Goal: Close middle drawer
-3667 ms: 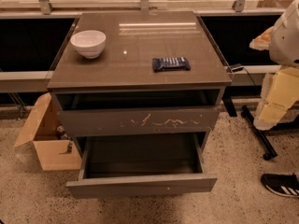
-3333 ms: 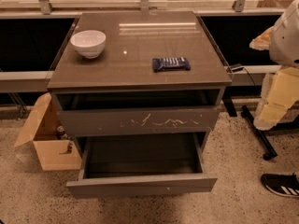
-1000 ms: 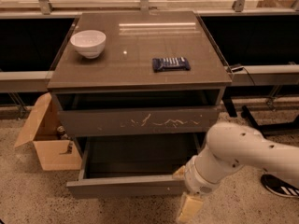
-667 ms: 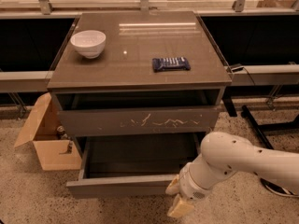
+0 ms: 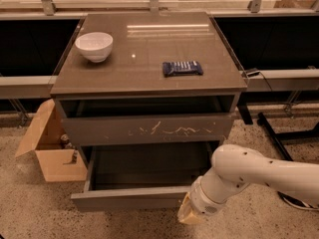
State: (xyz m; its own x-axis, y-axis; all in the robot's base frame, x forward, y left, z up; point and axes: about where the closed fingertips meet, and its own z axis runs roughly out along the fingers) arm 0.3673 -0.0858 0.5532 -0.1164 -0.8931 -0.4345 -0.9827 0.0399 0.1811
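The middle drawer (image 5: 129,199) is pulled far out of the cabinet. Its front panel is plain dark grey-brown, and its inside (image 5: 149,164) looks empty. Above it, the drawer with white scratch marks (image 5: 149,129) stands slightly open. My white arm (image 5: 259,171) reaches in from the right. The gripper (image 5: 188,215) sits low at the right end of the middle drawer's front panel, right against or just in front of it. The arm hides that end of the panel.
A white bowl (image 5: 94,46) and a dark blue snack packet (image 5: 182,67) lie on the cabinet top (image 5: 144,44). An open cardboard box (image 5: 50,151) stands on the floor to the left. A black stand's legs (image 5: 279,131) are on the right.
My arm swung from the right side down in front of the cabinet, then the gripper closed at the middle drawer's front. The drawer stands as far out as before.
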